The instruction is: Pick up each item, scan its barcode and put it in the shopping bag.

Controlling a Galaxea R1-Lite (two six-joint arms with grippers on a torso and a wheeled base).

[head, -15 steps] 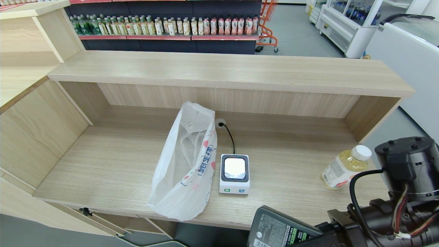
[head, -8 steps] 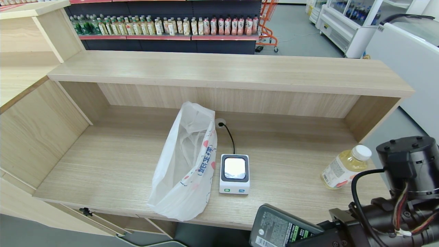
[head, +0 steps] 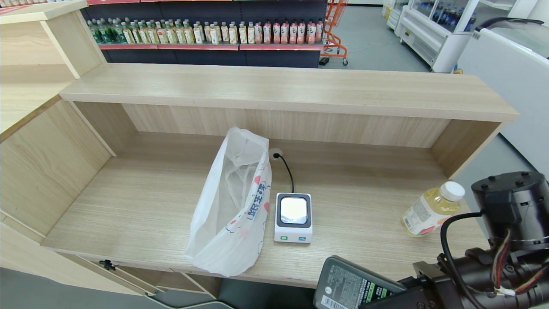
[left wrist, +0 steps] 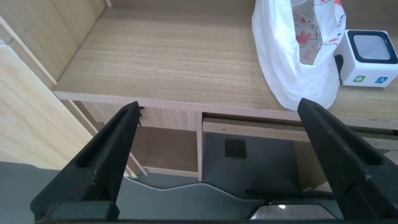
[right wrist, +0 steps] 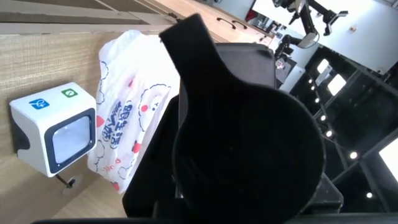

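Note:
A white shopping bag (head: 233, 206) lies open on the wooden counter (head: 141, 206), with the white barcode scanner (head: 293, 216) just to its right. A bottle of yellow drink (head: 431, 209) with a white cap stands upright near the counter's right end. My right gripper (head: 412, 285) hangs before the counter's front edge, shut on a black pack (head: 354, 285) whose printed label faces up. That pack (right wrist: 242, 143) hides the fingers in the right wrist view, beyond it the bag (right wrist: 134, 118) and scanner (right wrist: 53, 134). My left gripper (left wrist: 217, 162) is open, raised before the counter, the bag (left wrist: 298, 56) and scanner (left wrist: 371, 59) beyond it.
A raised wooden shelf (head: 283, 88) runs along the back of the counter, with side walls at both ends. The scanner's cable (head: 286, 169) leads to a hole behind the bag. Free counter lies left of the bag and between scanner and bottle.
The black pack in my right gripper has drifted slightly to the right. Bag, scanner and bottle have stayed put.

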